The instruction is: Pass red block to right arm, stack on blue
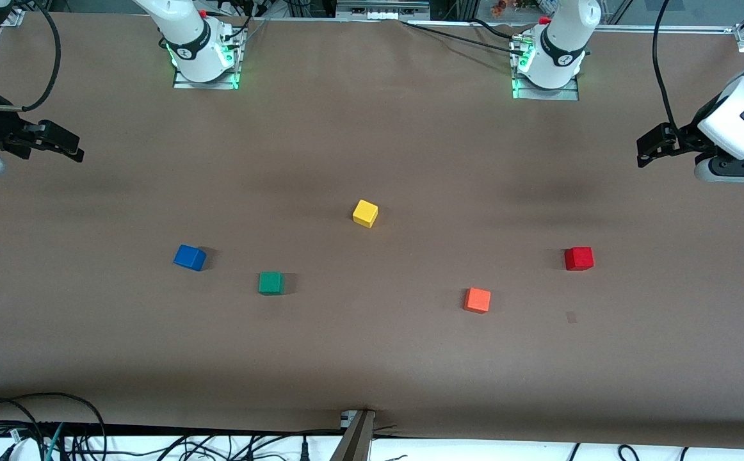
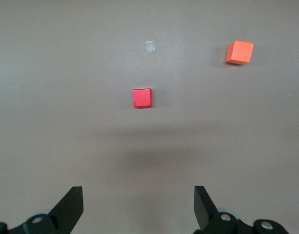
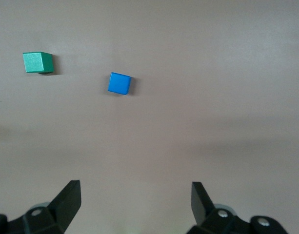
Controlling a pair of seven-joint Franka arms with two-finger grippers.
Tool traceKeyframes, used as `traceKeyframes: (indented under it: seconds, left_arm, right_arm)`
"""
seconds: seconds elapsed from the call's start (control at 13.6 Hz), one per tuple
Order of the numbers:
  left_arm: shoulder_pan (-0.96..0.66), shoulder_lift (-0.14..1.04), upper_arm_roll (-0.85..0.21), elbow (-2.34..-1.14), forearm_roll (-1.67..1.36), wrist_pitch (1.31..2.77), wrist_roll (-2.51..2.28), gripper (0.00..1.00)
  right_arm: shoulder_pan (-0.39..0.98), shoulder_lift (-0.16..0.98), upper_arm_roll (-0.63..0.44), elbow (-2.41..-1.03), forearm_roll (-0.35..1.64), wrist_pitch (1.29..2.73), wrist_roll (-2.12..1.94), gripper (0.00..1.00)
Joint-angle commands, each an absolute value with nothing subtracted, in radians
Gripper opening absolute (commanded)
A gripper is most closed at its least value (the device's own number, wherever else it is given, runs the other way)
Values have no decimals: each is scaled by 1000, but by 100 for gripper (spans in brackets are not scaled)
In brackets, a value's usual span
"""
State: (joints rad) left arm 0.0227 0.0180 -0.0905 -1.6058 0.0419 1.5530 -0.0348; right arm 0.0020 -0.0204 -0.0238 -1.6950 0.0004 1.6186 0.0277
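On the brown table (image 1: 372, 358), the red block (image 1: 579, 258) sits toward the left arm's end, the orange cube (image 1: 477, 299) nearer the front camera beside it. The blue cube (image 1: 189, 257) lies toward the right arm's end, near a green cube (image 1: 271, 282). A yellow cube (image 1: 365, 213) lies mid-table. The left gripper (image 1: 646, 152) and right gripper (image 1: 68, 146) hang at the table's ends, fingers spread wide, empty.

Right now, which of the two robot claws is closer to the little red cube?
Left. The left gripper hangs open at the red block's end of the table; the right gripper, also open, hangs at the blue cube's end.
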Motion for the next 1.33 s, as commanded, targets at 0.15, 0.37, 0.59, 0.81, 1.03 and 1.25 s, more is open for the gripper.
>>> traceKeyframes:
  seconds: [0.15,0.37,0.59,0.81,1.03,1.25]
  left_arm:
    - [21,-6,-84,-1634,29,1569,-41,100]
    - [25,-2,-80,-1632,28,1571,-41,100]
    - [25,-2,-80,-1632,28,1569,-41,100]
    - [25,-2,-78,-1634,28,1569,-64,100]
    - [25,0,-77,-1634,28,1568,-94,100]
    - [25,2,-77,-1635,29,1568,-94,100]
  right_arm:
    - [-5,-23,-21,-1689,18,1608,34,100]
    - [-6,-23,-21,-1689,18,1608,34,100]
    - [-6,-23,-21,-1689,18,1608,34,100]
    - [-5,-23,-21,-1689,18,1609,34,100]
    - [-5,-23,-21,-1689,18,1608,34,100]
    - [-6,-23,-21,-1689,18,1609,34,100]
